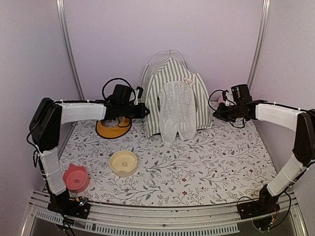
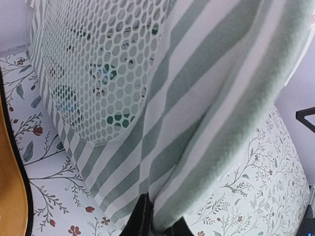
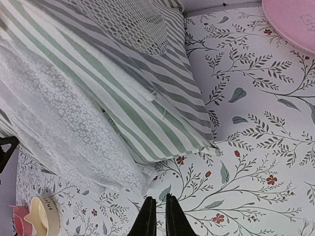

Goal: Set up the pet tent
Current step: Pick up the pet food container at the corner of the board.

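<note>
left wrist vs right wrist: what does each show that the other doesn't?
Only left wrist: the edge of an orange dish, and the left gripper pinching a fold of the pet tent.
Only right wrist: the lace door flap, a pink plate, a cream bowl beside a pink bowl, and the right gripper, jaws nearly together over the cloth with nothing between them.
Both: the tent's striped fabric, a mesh window and the floral table cloth.
</note>
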